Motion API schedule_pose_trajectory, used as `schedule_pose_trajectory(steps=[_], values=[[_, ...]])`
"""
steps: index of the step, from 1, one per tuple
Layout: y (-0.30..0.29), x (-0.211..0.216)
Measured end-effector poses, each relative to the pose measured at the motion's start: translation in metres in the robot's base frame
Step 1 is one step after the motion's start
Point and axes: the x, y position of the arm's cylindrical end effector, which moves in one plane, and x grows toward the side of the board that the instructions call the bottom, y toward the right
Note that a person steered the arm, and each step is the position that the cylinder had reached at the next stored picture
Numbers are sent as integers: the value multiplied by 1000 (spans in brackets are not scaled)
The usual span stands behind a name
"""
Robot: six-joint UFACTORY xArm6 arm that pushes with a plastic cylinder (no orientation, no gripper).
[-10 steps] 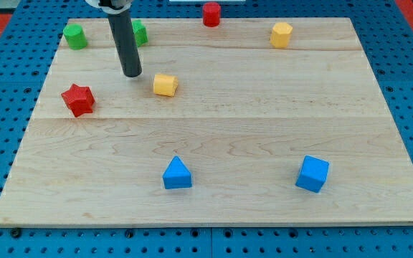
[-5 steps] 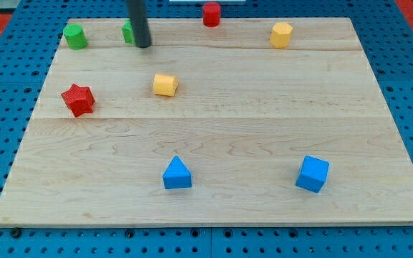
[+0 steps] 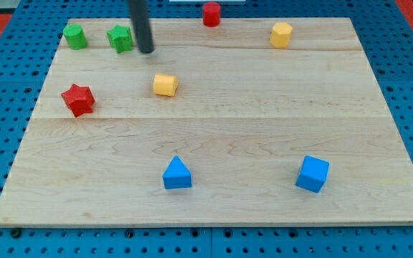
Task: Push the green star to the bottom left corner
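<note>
The green star (image 3: 120, 38) lies near the view's top left of the wooden board (image 3: 264, 129). My tip (image 3: 146, 51) is just to the star's right, close beside it; I cannot tell if it touches. The rod rises out of the view's top. A green cylinder (image 3: 74, 36) stands to the left of the star, near the board's top left corner.
A red star (image 3: 77, 99) lies at the left, a yellow block (image 3: 165, 84) below my tip. A red cylinder (image 3: 211, 13) and a yellow block (image 3: 281, 34) stand along the top. A blue triangle (image 3: 176, 173) and a blue cube (image 3: 312, 173) lie near the bottom.
My tip moved up from beside the yellow block to the star's right side. The green star slid left, toward the green cylinder. The other blocks stayed put.
</note>
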Motion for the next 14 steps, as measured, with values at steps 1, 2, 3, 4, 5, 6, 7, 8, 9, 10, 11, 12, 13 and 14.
schedule_pose_trajectory(steps=[1,2,3,4,5,6,7,8,9,10,11,12,13,14], values=[[-52,-40],[-77,2],[-21,92],[-19,127],[-19,109],[-19,100],[-19,100],[-52,116],[-59,87],[-85,99],[-98,99],[-111,103],[-168,152],[-144,184]])
